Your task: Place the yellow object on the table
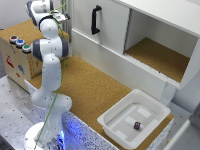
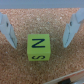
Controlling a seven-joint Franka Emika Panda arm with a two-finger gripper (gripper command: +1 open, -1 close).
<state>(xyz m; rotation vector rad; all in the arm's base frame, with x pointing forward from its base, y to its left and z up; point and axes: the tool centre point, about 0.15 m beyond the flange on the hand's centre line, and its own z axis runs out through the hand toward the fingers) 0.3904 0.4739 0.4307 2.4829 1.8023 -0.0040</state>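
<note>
Yellow block (image 2: 38, 47) lies flat on the brown cork table (image 1: 95, 90), seen only in the wrist view; it is a cube with a dark letter N on its upper face and an S on the side face.

Taking the table as the landmark: the white cabinet (image 1: 150, 37) runs along its far edge, one door shut with a black handle (image 1: 95, 19), the other compartment open and cork-lined. The white arm (image 1: 49, 70) rises from the table's near corner at the exterior view's left. A cork-topped box (image 1: 20, 50) with coloured buttons (image 1: 19, 43) stands behind the arm. A white tray (image 1: 120, 115) sits on the table's near end at the exterior view's right, with a small dark object (image 1: 137, 125) inside.

The gripper (image 2: 38, 31) is spread wide, one finger (image 2: 7, 31) either side of the block, neither touching it.
</note>
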